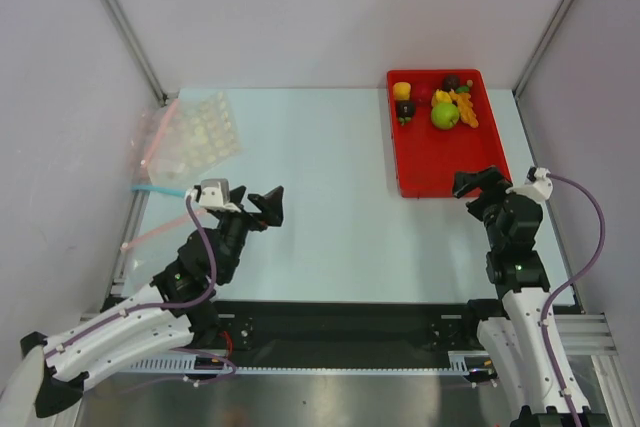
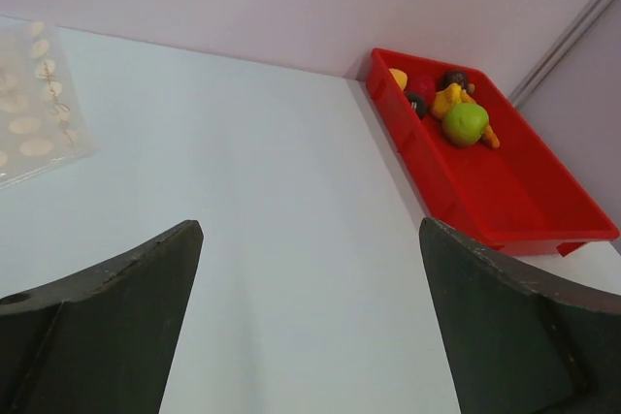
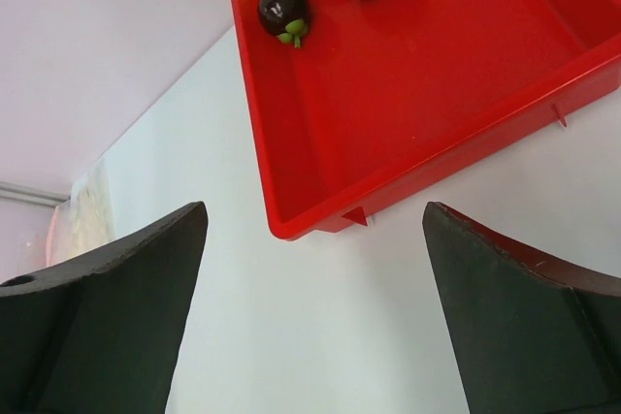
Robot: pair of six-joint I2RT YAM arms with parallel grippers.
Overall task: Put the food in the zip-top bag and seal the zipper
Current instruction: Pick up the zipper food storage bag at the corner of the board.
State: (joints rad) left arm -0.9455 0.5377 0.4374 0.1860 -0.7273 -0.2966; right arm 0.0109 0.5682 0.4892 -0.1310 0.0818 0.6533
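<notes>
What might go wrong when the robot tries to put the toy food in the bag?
1. The food is huddled at the far end of the red tray, so the right gripper may bump the wall or knock the green apple.
2. The clear bags overlap at the far left, with the blue zipper beside pink strips, so the wrong bag might get grabbed.

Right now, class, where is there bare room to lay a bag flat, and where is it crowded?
Bare: the table middle between the bags and the red tray; also the tray's near half. Crowded: the tray's far end, toy food.
</notes>
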